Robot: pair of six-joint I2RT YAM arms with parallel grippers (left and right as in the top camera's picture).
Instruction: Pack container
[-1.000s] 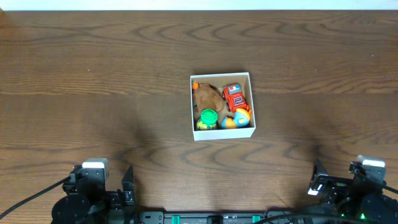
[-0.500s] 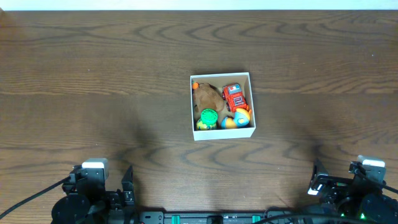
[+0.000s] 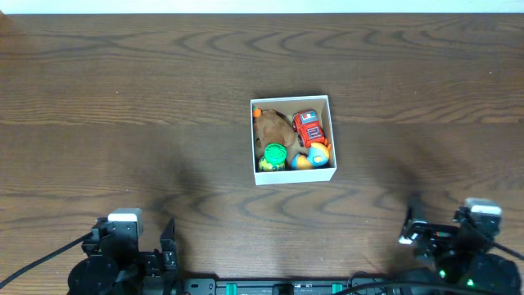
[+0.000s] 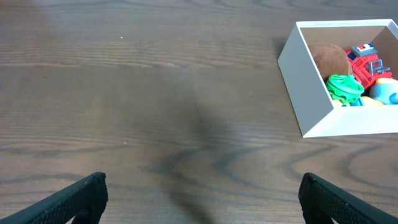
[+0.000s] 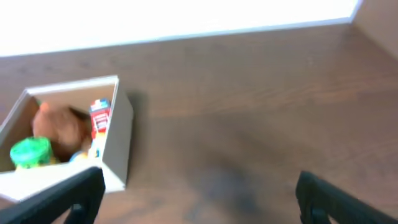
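The container (image 3: 293, 175) is a small white-walled box with a brown inside, at the table's middle. It holds a brown plush (image 3: 272, 125), a red toy truck (image 3: 308, 127), a green toy (image 3: 274, 153) and an orange-and-blue toy (image 3: 316, 154). It also shows in the left wrist view (image 4: 311, 87) and the right wrist view (image 5: 118, 146). My left gripper (image 4: 202, 199) is open and empty near the front left edge. My right gripper (image 5: 198, 193) is open and empty at the front right, with the box to its left.
The dark wood table (image 3: 123, 123) runs to a white strip at the far edge (image 3: 262, 6). Both arm bases sit at the front edge, the left (image 3: 123, 258) and the right (image 3: 463, 254).
My right arm has shifted slightly left and away from the front edge. The left arm and the box have not moved.
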